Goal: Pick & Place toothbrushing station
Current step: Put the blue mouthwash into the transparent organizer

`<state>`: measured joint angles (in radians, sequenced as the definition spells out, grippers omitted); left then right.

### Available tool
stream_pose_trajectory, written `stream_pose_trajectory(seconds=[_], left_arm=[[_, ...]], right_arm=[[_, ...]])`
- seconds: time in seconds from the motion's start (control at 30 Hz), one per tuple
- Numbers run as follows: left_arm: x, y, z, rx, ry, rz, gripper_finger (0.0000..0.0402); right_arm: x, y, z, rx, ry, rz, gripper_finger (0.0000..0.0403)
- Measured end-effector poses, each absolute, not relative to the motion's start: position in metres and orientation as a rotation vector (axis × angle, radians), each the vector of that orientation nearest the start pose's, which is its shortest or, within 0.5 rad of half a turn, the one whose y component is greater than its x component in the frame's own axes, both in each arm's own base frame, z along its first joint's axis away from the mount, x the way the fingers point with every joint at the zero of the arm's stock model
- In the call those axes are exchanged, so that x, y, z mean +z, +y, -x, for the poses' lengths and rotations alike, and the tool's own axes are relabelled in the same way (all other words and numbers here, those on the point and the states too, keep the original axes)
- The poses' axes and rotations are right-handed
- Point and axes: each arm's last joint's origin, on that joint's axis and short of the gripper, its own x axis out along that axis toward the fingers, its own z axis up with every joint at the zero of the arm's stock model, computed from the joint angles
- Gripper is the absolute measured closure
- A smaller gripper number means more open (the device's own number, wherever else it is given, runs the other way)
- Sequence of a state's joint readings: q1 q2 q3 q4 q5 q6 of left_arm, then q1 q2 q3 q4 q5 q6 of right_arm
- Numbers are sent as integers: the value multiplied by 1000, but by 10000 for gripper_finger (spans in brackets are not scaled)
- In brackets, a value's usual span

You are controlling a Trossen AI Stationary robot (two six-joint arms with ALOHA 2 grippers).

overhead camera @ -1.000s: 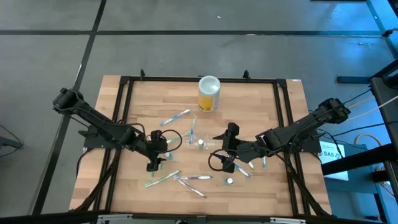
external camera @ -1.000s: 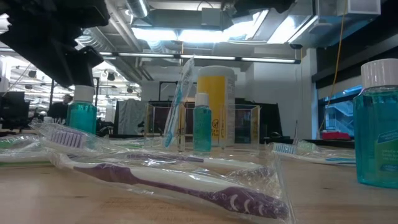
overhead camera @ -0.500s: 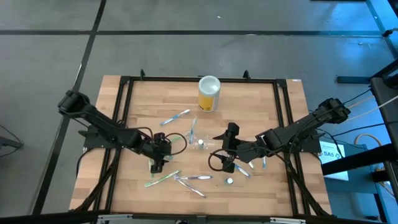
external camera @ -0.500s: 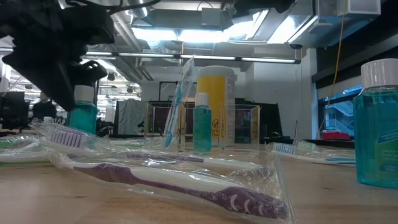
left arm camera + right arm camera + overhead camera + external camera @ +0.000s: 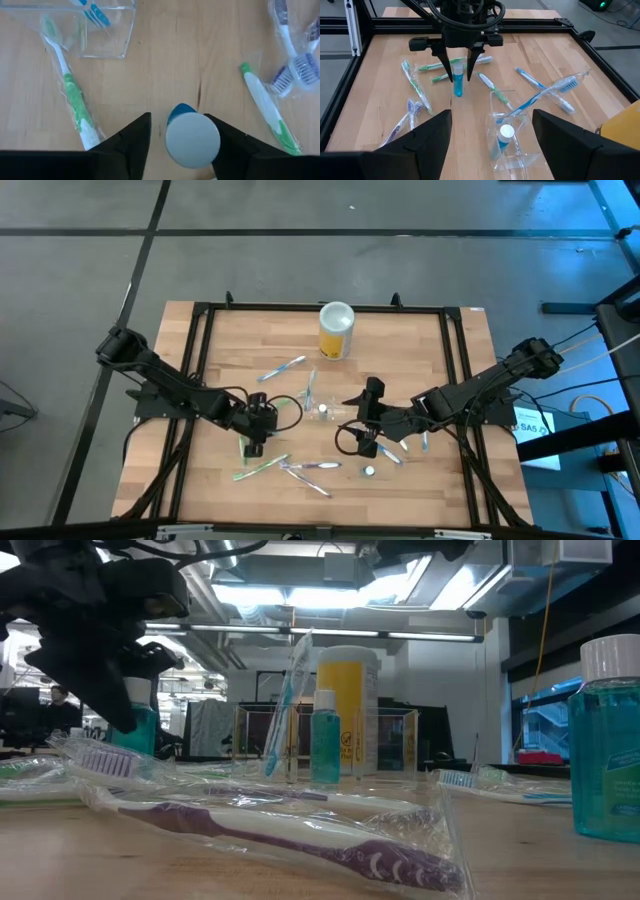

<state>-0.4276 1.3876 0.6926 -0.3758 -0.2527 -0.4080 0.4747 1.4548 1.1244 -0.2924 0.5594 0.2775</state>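
Note:
The toothbrushing station, a clear box [image 5: 322, 408] [image 5: 509, 127], stands on the wood at mid-table. A blue toothbrush leans out of it and a small white-capped bottle stands inside. Left of it a small blue bottle [image 5: 192, 139] [image 5: 458, 84] stands upright. My left gripper [image 5: 251, 444] [image 5: 461, 75] is open, slanting down over this bottle with one finger on either side of its cap. My right gripper [image 5: 362, 446] [image 5: 492, 147] hangs open above the table right of the box, with nothing between its fingers. My left gripper straddles the blue bottle's white cap [image 5: 192, 139], slanting down from above. One finger [image 5: 135, 142] stands clear of the cap. Whether the other finger [image 5: 230, 147] touches it I cannot tell. The bottle stands upright on the table.
A yellow canister [image 5: 337, 330] with a white lid stands at the far middle. Several wrapped toothbrushes lie around the grippers, green ones [image 5: 75, 95] [image 5: 265, 110] on either side of the bottle and a purple one [image 5: 300, 830] near the front. Another blue bottle [image 5: 605, 750] stands near the front edge.
My left gripper has sunk over the small blue bottle and shifted slightly toward the table's right. In the low view one finger now overlaps the bottle's left side. The bottle and my right arm have kept still.

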Motion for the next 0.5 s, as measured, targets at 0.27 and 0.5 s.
stream_pose_trajectory(seconds=[0.27,0.5], left_arm=[[168,-95,-225,43,1016,5,313],[168,-95,-225,49,1013,-2,313]], right_arm=[[289,131,-288,-156,523,37,114],[289,131,-288,-137,529,29,102]])
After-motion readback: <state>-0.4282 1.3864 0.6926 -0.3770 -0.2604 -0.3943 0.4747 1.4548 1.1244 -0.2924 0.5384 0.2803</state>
